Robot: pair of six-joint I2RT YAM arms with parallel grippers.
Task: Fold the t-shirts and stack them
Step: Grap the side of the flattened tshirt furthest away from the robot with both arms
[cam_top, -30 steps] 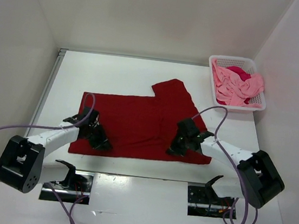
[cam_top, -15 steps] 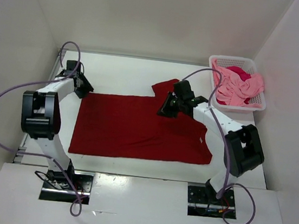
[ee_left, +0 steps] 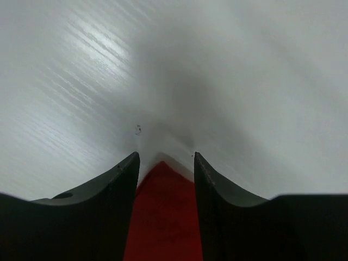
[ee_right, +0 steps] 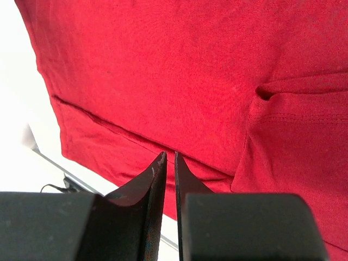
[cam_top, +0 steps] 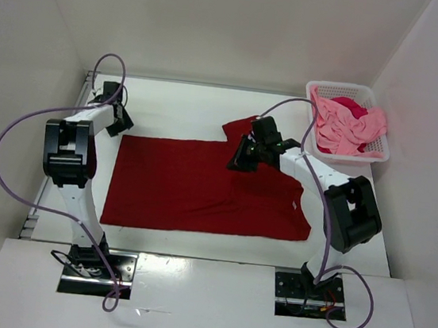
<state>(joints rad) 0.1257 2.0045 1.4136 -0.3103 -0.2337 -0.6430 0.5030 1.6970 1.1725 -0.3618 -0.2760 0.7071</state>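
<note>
The jaws of the left gripper (ee_left: pixel 166 155) are held spread, and the far-left corner of the red shirt (cam_top: pixel 200 190) is seen lying in the gap between them, not clamped. The jaws of the right gripper (ee_right: pixel 169 156) are pressed almost together, with only a thin slit left. They are placed over the shirt near where the far sleeve meets the body. Whether any cloth is caught in the slit cannot be told.

In the left wrist view most of the shirt is cut off at the bottom edge, and the surface (cam_top: pixel 186 104) beyond is blurred. In the overhead view the cloth under the right gripper is hidden by the arm. A pink shirt (cam_top: pixel 352 132) is heaped in the basket (cam_top: pixel 348 89), and a magenta shirt (cam_top: pixel 352 107) is largely covered by it.

The red shirt is spread flat at the middle of the surface, its near hem running along the near edge. Bare surface is left beyond its far edge and on its left side. The left gripper is close to the far-left corner of the surface. The basket is set in the far-right corner, apart from the red shirt.
</note>
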